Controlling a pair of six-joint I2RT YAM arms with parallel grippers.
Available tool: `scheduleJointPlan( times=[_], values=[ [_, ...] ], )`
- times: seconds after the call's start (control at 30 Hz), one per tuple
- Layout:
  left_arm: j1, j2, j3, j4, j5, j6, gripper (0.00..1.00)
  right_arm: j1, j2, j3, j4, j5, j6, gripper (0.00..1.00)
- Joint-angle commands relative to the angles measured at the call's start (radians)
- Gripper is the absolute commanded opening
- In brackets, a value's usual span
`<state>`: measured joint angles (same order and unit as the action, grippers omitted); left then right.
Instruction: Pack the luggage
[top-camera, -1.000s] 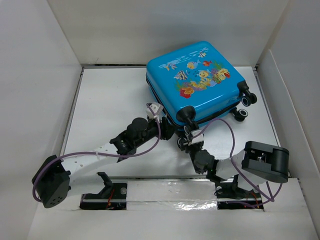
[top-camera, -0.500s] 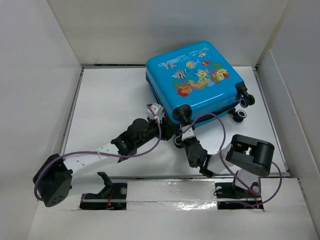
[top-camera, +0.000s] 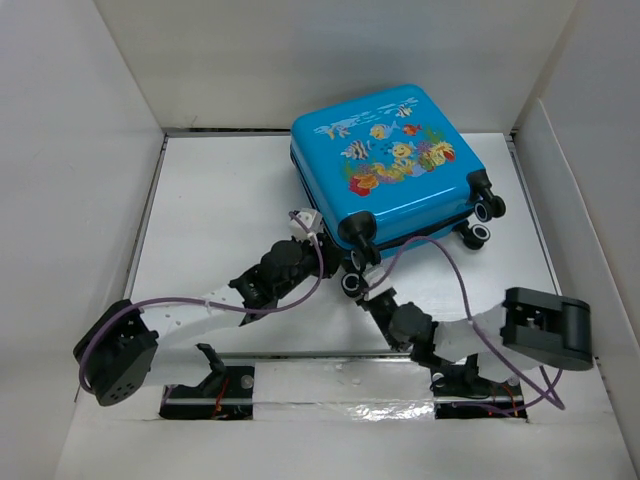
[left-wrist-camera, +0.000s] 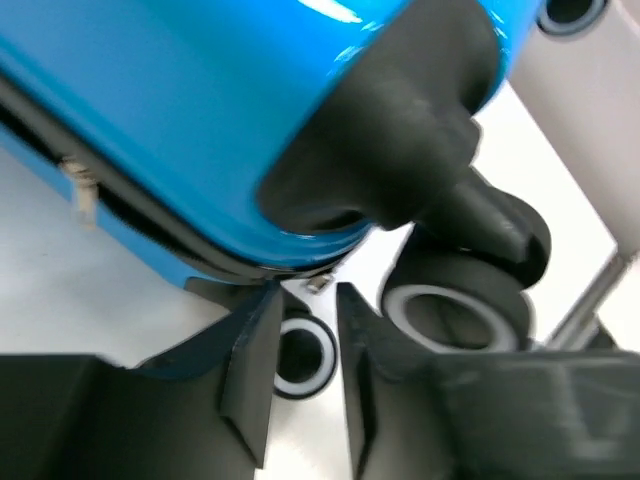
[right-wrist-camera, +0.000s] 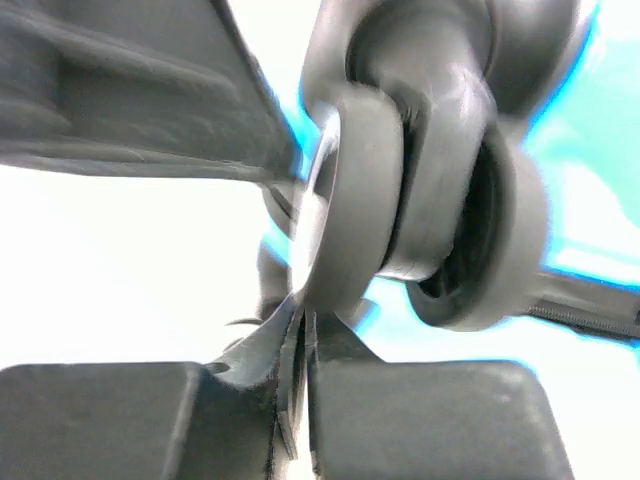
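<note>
Plainly, the luggage (top-camera: 385, 165) lay closed on the surface (top-camera: 215, 200), toward its far right side, fish print facing up. The left claw (left-wrist-camera: 297, 350) sat at the case's near corner, just below the zip seam, its fingers a narrow gap apart with nothing between them. The right claw (right-wrist-camera: 302, 350) had its fingers pressed together, tips just beside a wheel (right-wrist-camera: 350, 200).

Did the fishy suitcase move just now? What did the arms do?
The luggage slid a little left and turned slightly. The right gripper backed toward the near edge beside a wheel, fingers shut. The left gripper stayed at the same corner, fingers slightly apart. Nothing was grabbed or dropped; the luggage stayed closed.
</note>
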<state>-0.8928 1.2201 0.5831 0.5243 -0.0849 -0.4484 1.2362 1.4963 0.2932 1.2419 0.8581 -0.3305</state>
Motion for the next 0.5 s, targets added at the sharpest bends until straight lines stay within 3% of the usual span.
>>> scheduleJointPlan(
  times=[0.0,0.1,0.13,0.17,0.2,0.27,0.33,0.47],
  values=[
    [0.002,-0.054,-0.090,0.095,-0.125,-0.070,0.21,0.045,-0.177,-0.046,0.377,0.006,0.032,0.00],
    [-0.012,-0.033,-0.156,0.183,-0.165,-0.121,0.19,0.045,-0.357,-0.031,0.054,-0.027,0.135,0.00],
    [-0.029,-0.013,-0.155,0.196,-0.171,-0.121,0.20,0.045,-0.402,-0.025,-0.102,-0.033,0.163,0.04],
    [-0.043,0.039,-0.148,0.216,-0.182,-0.115,0.21,0.045,-0.445,-0.023,-0.169,-0.034,0.186,0.10],
    [-0.058,0.067,-0.119,0.220,-0.217,-0.108,0.21,0.045,-0.528,-0.020,-0.220,-0.034,0.212,0.26],
    [-0.090,0.131,-0.101,0.267,-0.249,-0.102,0.24,0.045,-0.608,-0.019,-0.359,-0.042,0.223,0.41],
    [-0.100,0.165,-0.098,0.324,-0.283,-0.101,0.29,0.045,-0.719,0.024,-0.572,-0.063,0.257,0.50],
    [-0.121,0.249,-0.066,0.402,-0.297,-0.087,0.34,0.035,-0.834,0.104,-0.834,-0.087,0.295,0.65]
  ],
)
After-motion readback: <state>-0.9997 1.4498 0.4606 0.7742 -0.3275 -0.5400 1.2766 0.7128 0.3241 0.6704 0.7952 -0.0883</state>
